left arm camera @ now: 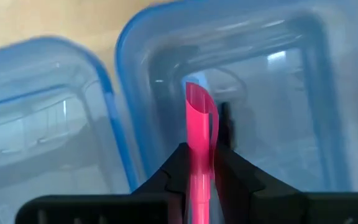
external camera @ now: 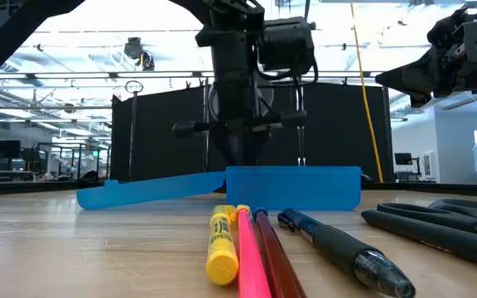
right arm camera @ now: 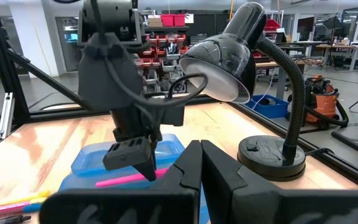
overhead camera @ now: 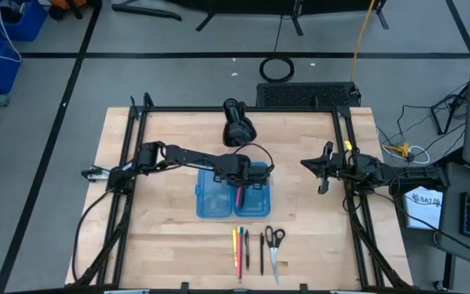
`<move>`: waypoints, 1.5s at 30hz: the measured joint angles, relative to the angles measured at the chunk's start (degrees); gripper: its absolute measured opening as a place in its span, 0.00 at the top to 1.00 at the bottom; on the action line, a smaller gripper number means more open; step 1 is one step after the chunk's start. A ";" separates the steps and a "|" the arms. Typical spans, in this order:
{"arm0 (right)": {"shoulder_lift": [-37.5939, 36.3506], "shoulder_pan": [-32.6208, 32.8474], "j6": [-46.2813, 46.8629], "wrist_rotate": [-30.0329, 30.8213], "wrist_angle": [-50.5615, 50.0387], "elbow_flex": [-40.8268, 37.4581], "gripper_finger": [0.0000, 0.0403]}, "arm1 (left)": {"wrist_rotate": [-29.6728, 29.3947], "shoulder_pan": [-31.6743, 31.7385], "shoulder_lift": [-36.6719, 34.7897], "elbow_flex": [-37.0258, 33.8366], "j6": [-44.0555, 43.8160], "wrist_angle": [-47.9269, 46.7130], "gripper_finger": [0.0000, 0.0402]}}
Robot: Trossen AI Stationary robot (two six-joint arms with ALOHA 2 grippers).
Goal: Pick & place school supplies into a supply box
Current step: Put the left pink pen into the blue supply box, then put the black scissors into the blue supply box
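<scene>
Left gripper [overhead camera: 239, 194] clamped on a thin pink pen [left arm camera: 199, 134], held over the right half of the open translucent blue plastic pencil case [overhead camera: 206, 200] at table centre; the left wrist view shows the pen pinched between the two dark fingers [left arm camera: 174, 171], its free end pointing toward the near side of the table. In the right wrist view the pink pen lies across the case rim, nearly level. Right gripper [overhead camera: 323, 173] idle at the right side of the table, raised, fingers pressed together, holding nothing. Near edge of the table, in a row in front of the case: yellow pen [external camera: 221, 242] with dark lettering on the barrel, too blurred to read, pink pen [external camera: 249, 252], dark red pencil [external camera: 273, 257], two black pens [external camera: 346, 252], then black-handled scissors [overhead camera: 273, 245] with silver blades at the right end. Bulky black gooseneck desk lamp [right arm camera: 253, 74] stands at the far side of the wooden table [overhead camera: 153, 237], behind the case. No readable brand on the case or lamp.
</scene>
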 joint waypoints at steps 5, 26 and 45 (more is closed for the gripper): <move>0.00 -0.01 -0.02 0.00 0.00 0.00 1.00 | 0.23 -0.43 0.00 -1.71 -0.38 0.07 0.86; 0.00 0.02 -0.01 0.02 0.00 0.00 1.00 | -0.17 -0.39 -0.04 -0.72 4.87 5.75 0.64; 0.00 0.02 0.42 -3.03 -0.91 0.00 1.00 | -6.61 -18.44 -5.87 27.47 65.31 -5.71 0.82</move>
